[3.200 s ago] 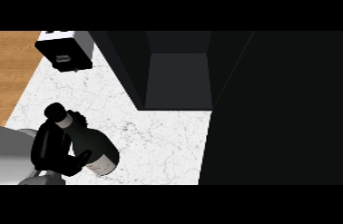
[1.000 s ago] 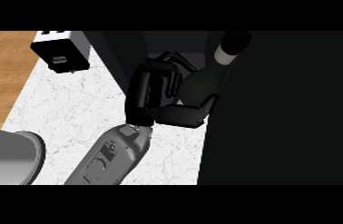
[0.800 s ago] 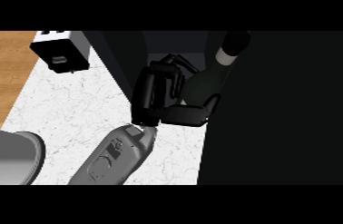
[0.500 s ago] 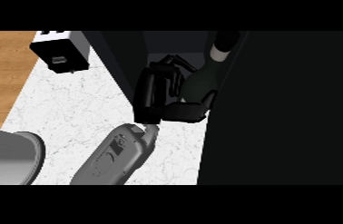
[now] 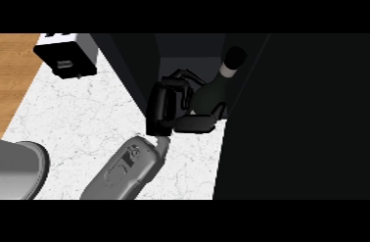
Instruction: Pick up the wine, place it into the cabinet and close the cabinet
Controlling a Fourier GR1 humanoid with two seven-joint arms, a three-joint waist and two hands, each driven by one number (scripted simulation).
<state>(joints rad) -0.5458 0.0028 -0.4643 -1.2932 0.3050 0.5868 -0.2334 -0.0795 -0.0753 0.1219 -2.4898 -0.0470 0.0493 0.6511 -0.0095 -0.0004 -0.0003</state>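
Left hand (image 5: 172, 108) curled round the wine (image 5: 214, 91), thumb under the bottle's body, fingers wrapped over its far side. Bottle tilted, neck and pale collar pointing up and away from the hand into the dark cabinet (image 5: 184, 50) opening. Bottle base hidden behind the hand; cannot tell whether it rests on the cabinet floor or hangs above it

Right hand not visible anywhere

Bench (image 5: 80, 118) lies below and to the left of the hand; a black box (image 5: 66, 57) sits well off to the hand's upper left; a grey rounded form (image 5: 18, 170) shows at the lower left edge

Judgement: placing step under way, door not yet closed

Risks from here:
- bottle leans; released at this tilt it could topple or roll out toward the bench
- neck stands close to the dark panel (image 5: 296, 113) on the hand's right; a sideways drift could knock it
- fingers behind the bottle could drag it back out on withdrawal
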